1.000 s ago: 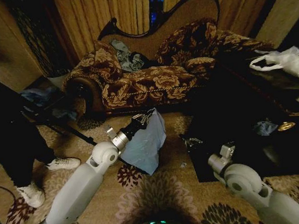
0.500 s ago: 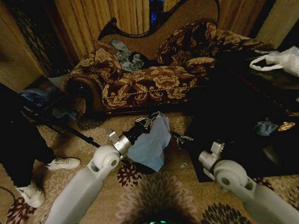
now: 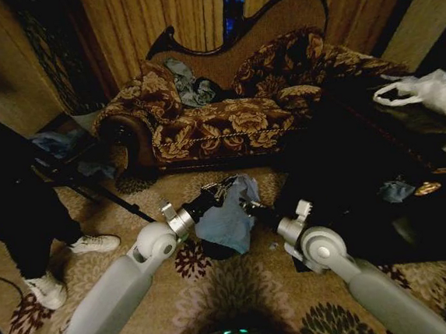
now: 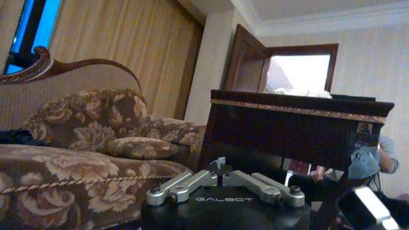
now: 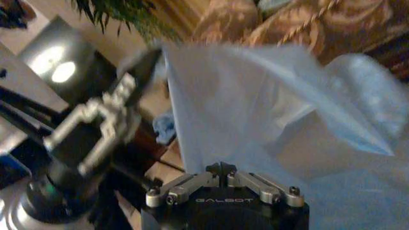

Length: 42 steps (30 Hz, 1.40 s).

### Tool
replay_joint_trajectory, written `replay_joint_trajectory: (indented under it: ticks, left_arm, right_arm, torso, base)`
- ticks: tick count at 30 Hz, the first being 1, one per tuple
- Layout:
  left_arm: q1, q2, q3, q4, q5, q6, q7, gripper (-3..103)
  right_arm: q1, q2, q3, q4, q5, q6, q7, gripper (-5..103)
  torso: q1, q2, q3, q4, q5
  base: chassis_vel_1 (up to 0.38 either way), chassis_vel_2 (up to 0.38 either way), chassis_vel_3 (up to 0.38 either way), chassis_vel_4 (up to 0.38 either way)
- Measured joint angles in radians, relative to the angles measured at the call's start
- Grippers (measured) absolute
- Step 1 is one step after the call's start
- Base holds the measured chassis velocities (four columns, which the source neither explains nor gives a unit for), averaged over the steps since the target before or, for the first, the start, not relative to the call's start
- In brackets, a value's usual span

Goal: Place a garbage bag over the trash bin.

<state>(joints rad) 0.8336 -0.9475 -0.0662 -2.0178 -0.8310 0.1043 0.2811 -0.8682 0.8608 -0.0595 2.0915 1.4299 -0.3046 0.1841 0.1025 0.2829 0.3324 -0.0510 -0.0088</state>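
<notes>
The garbage bag (image 3: pixel 229 221), a light blue wrinkled film, hangs over the carpet in front of the sofa. My left gripper (image 3: pixel 219 189) is shut on its upper edge. Below the film a dark round shape, apparently the trash bin (image 3: pixel 217 251), peeks out and is mostly covered. My right gripper (image 3: pixel 248 206) has its fingers together, tips against the bag's right edge. The right wrist view has the bag (image 5: pixel 255 96) spread wide just beyond the right gripper (image 5: pixel 221 166), with the left gripper (image 5: pixel 137 72) pinching one corner. The left gripper (image 4: pixel 221 173) is shut in its own wrist view.
A patterned sofa (image 3: pixel 219 120) stands behind the bag. A dark low table (image 3: pixel 382 200) is at the right, with a white plastic bag (image 3: pixel 435 90) on a surface behind it. A person's legs and sneakers (image 3: pixel 93 243) stand at the left beside a black tripod leg (image 3: pixel 100 195).
My right arm swung left from the table's front to the bag's right edge. The left gripper carried the bag slightly right and lower, and the film now bunches over the dark bin.
</notes>
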Motion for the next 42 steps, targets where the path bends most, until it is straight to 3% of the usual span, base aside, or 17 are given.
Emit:
replay_joint_trajectory:
  ticks: [5, 7, 9, 20, 28, 42]
  left_arm:
    - [-0.026, -0.016, 0.014, 0.012, -0.002, -0.001, 0.000, 0]
    - [-0.034, -0.023, 0.018, 0.009, -0.007, -0.001, -0.004, 0]
    - [-0.024, -0.017, 0.013, -0.003, -0.009, 0.000, -0.006, 0]
    - [0.037, 0.011, -0.047, -0.045, -0.024, -0.005, 0.005, 0]
    - [0.061, 0.031, -0.092, -0.041, -0.036, -0.020, 0.048, 0]
    - [0.049, -0.002, -0.075, -0.065, -0.047, -0.029, 0.044, 0]
  right_arm:
    - [0.059, 0.053, -0.060, -0.059, -0.016, 0.008, 0.043, 0]
    - [0.129, 0.136, -0.086, -0.153, -0.047, 0.051, 0.087, 0]
    - [0.158, 0.171, -0.085, -0.193, -0.049, 0.056, 0.096, 0]
    - [0.158, 0.244, -0.096, -0.203, -0.003, 0.073, 0.126, 0]
    - [0.123, 0.308, -0.088, -0.170, 0.039, 0.113, 0.156, 0]
    - [0.105, 0.404, -0.124, -0.240, -0.014, 0.146, 0.223, 0]
  torso:
    - [0.000, 0.000, 0.000, 0.0000, 0.0001]
    - [0.000, 0.000, 0.000, 0.0001, 0.0002]
    - [0.000, 0.000, 0.000, 0.0002, 0.0001]
    - [0.000, 0.000, 0.000, 0.0002, 0.0000]
    - [0.000, 0.000, 0.000, 0.0002, 0.0000]
    - [0.000, 0.000, 0.000, 0.0001, -0.0001]
  base:
    - [0.000, 0.000, 0.000, 0.000]
    - [0.000, 0.000, 0.000, 0.000]
    - [0.000, 0.000, 0.000, 0.000]
    - [0.000, 0.000, 0.000, 0.000]
    - [0.000, 0.000, 0.000, 0.000]
    - [0.000, 0.000, 0.000, 0.000]
